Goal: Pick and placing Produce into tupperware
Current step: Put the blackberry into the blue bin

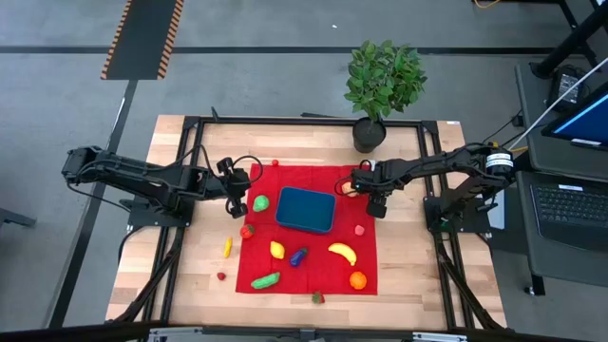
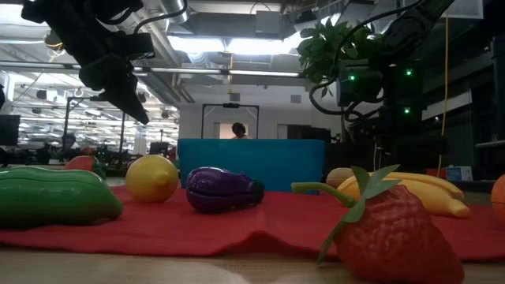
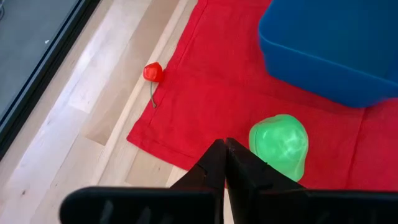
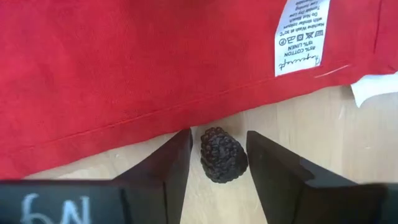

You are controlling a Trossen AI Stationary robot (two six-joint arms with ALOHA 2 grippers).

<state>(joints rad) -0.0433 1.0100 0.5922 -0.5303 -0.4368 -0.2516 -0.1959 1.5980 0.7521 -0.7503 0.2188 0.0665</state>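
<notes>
The teal-blue tupperware (image 1: 306,209) stands on a red cloth (image 1: 313,237) among scattered produce: a banana (image 1: 342,252), a lemon (image 1: 277,249), an eggplant (image 1: 298,256), a cucumber (image 1: 266,280). My left gripper (image 1: 233,197) hangs shut above the cloth's left edge, beside a green fruit (image 3: 281,144) and holding nothing. My right gripper (image 4: 217,155) points down at the bare wood just off the cloth's right edge. It is open, with a finger on each side of a dark blackberry (image 4: 221,154) that rests on the table; narrow gaps show on both sides.
A potted plant (image 1: 380,81) stands at the table's far edge. A small red fruit (image 3: 152,72) lies on the wood by the cloth's far left corner. A white care label (image 4: 301,37) lies on the cloth near my right gripper. More produce lies along the cloth's near edge.
</notes>
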